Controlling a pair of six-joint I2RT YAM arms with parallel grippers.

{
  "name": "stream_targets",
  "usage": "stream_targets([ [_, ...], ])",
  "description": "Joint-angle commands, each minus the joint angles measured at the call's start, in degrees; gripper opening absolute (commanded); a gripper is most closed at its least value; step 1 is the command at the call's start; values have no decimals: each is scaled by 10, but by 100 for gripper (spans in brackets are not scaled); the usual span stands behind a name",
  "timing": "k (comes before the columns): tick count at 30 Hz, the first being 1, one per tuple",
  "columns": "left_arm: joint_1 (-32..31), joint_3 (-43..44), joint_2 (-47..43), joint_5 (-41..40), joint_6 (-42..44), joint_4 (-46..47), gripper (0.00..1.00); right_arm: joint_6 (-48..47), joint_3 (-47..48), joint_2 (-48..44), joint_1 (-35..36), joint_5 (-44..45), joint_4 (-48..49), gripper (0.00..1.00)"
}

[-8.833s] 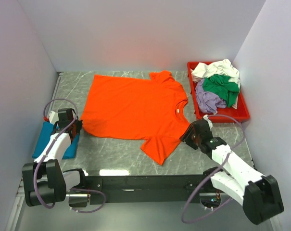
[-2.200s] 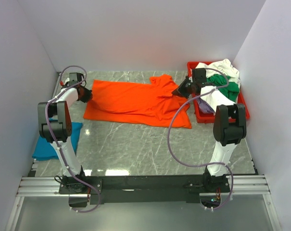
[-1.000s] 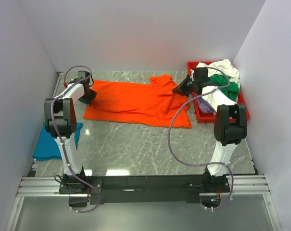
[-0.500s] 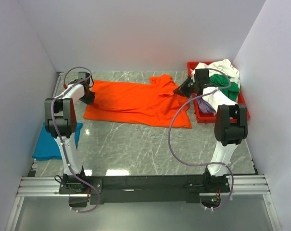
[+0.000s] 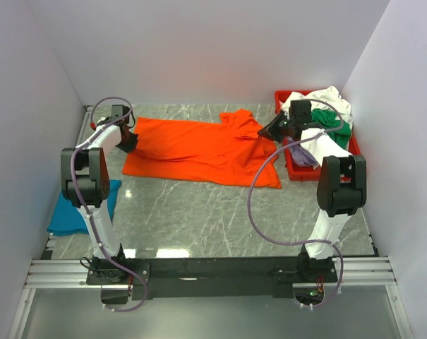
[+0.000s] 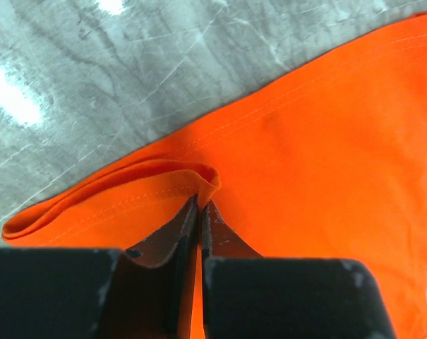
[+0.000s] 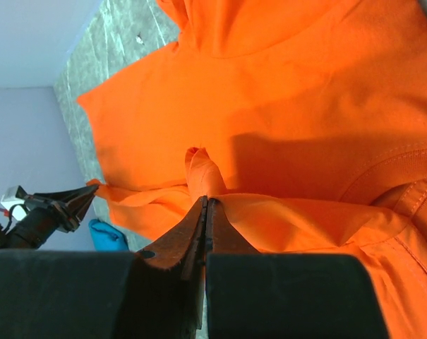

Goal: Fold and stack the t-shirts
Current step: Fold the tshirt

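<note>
The orange t-shirt (image 5: 199,150) lies folded in half lengthwise across the far part of the table. My left gripper (image 5: 130,142) is at the middle of its left edge, shut on a pinched fold of orange cloth (image 6: 207,178); in the left wrist view the fingertips (image 6: 200,202) meet on that fold. My right gripper (image 5: 265,133) is at the shirt's right end by the collar, shut on a raised tuck of orange cloth (image 7: 199,166). A folded teal-blue t-shirt (image 5: 77,210) lies at the left edge.
A red tray (image 5: 320,171) at the far right holds crumpled white (image 5: 327,97), green (image 5: 337,128) and lavender (image 5: 302,155) t-shirts, close beside the right wrist. Walls enclose the table on three sides. Grey marble tabletop (image 5: 213,212) shows in front of the orange shirt.
The left jaws have closed on the orange shirt's left edge. The right wrist has shifted toward the far side, now gripping the cloth near the collar.
</note>
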Motion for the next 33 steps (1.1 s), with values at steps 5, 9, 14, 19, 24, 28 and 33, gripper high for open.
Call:
stream_targets([
  [5, 9, -14, -24, 14, 15, 29, 8, -13, -5, -20, -6, 11, 23, 0],
  [9, 13, -18, -22, 20, 18, 35, 7, -16, -8, -20, -9, 16, 22, 0],
  [14, 19, -22, -24, 29, 25, 45, 7, -17, -14, -20, -15, 15, 27, 0],
  [19, 19, -17, -20, 34, 29, 53, 8, -17, -20, -18, -17, 19, 30, 0],
  [24, 19, -11, -12, 37, 34, 56, 9, -16, -13, -2, -16, 11, 35, 0],
  [28, 25, -20, -14, 45, 42, 72, 20, -22, 4, 16, -16, -3, 33, 23],
  [33, 31, -46, -41, 60, 59, 101, 63, -40, 29, 13, -11, 11, -3, 54],
])
